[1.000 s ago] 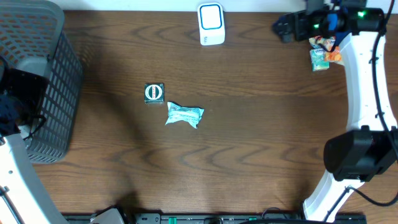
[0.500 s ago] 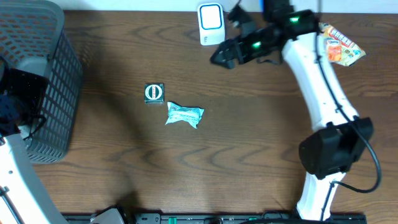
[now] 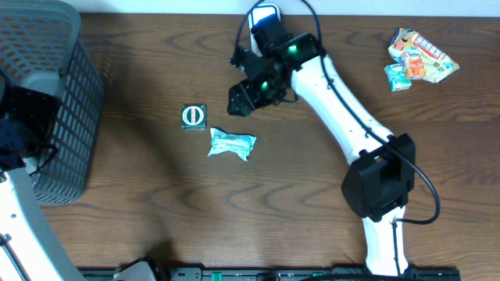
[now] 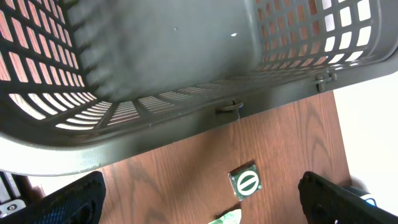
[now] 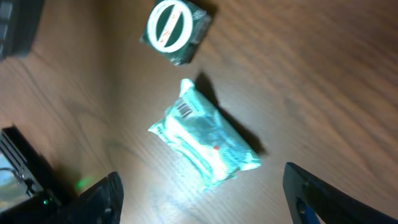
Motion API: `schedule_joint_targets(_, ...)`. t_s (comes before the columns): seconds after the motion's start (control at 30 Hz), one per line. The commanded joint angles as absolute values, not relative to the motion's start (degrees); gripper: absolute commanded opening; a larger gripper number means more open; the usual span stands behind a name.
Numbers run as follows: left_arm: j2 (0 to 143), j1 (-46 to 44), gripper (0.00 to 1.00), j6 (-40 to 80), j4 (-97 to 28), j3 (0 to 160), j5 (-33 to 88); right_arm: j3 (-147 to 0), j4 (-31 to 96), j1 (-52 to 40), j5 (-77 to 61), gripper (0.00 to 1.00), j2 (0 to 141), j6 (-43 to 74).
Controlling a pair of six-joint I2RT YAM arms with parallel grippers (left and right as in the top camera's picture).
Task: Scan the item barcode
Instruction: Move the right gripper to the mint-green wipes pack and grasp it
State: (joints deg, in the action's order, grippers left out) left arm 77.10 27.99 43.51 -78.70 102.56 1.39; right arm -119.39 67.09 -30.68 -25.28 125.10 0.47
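Overhead: the right fingers (image 3: pixel 238 101) hover over the surface (image 3: pixel 156 226), just up and right of the teal packet (image 3: pixel 232 145). The packet lies mid-frame beside a small green box (image 3: pixel 193 116). The scanner (image 3: pixel 264 17) stands at the top edge.

Left wrist: the left fingers (image 4: pixel 74 199) are spread wide and empty beside the mesh basket (image 4: pixel 155 124).

Right wrist: the right fingers stand apart, grasping nothing, with the packet ahead of them and its barcode (image 5: pixel 185 109) facing up.

The step appears to be the approach for pickup. The next move calls for lowering astride the packet, closing, then presenting the barcode to the scanner.
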Motion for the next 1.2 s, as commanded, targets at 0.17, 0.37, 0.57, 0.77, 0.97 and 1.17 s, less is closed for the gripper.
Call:
schedule_joint_targets(0.17,77.1,28.2,0.98,43.6,-78.8,102.7,1.1,-119.1,69.2,-35.2,-20.5,0.82,125.5,1.3)
schedule_joint_targets(0.37,77.1,28.2,0.98,43.6,-78.8,102.7,1.1,-119.1,70.6,-36.7,-20.4,0.91,125.5,1.3)
schedule_joint_targets(0.57,77.1,28.2,0.98,43.6,-78.8,102.7,1.1,-119.1,74.9,-38.2,-20.4,0.87,125.5,1.3)
schedule_joint_targets(0.77,77.1,28.2,0.98,43.6,-78.8,102.7,1.1,-119.1,77.9,-40.5,-16.1,0.77,125.6,1.3)
schedule_joint_targets(0.97,77.1,28.2,0.97,43.6,-78.8,102.7,1.1,-118.7,77.8,-43.7,-10.5,0.81,125.8,-0.6)
schedule_joint_targets(1.17,77.1,28.2,0.98,43.6,-78.8,102.7,1.1,-114.5,73.1,-47.3,3.9,0.81,125.8,-1.1)
